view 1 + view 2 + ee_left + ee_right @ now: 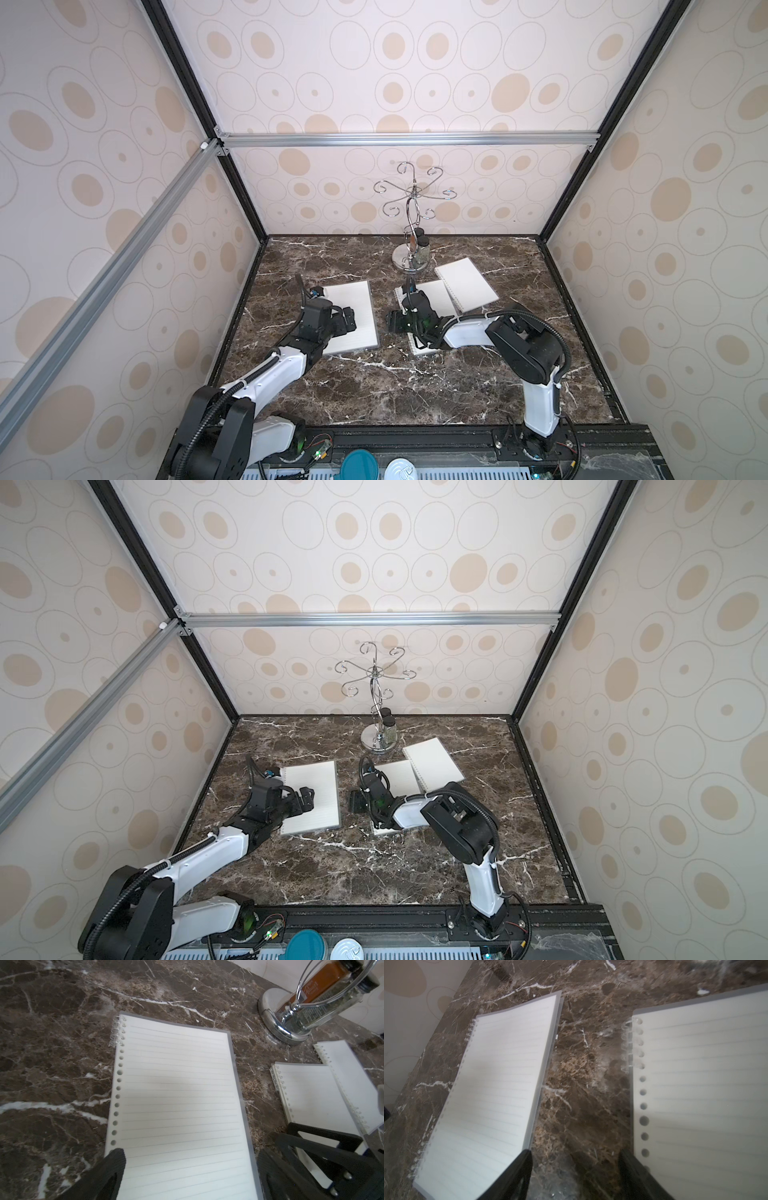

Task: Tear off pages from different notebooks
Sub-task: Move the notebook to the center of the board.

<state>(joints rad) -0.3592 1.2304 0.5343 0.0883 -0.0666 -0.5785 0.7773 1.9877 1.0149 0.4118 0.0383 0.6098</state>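
Three notebooks flat on the marble table (pixel 374 386): lined left notebook (pixel 359 305) under my left gripper (pixel 349 321), fingers (pixel 113 1167) spread wide, gripping nothing. Middle notebook (pixel 434 296) sits just beside it, partly covered by the right notebook (pixel 467 284). My right gripper (pixel 394 322) hangs over the bare gap between left and middle, jaws apart, empty. Chrome stand (pixel 409 262) sits behind them.

White lined notebooks (pixel 358 298), brown white-veined marble table (pixel 395 386), cream walls (pixel 415 83) with tan ovals

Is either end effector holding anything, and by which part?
Nothing is held: left end effector open over the white lined spiral notebook; right end effector open.
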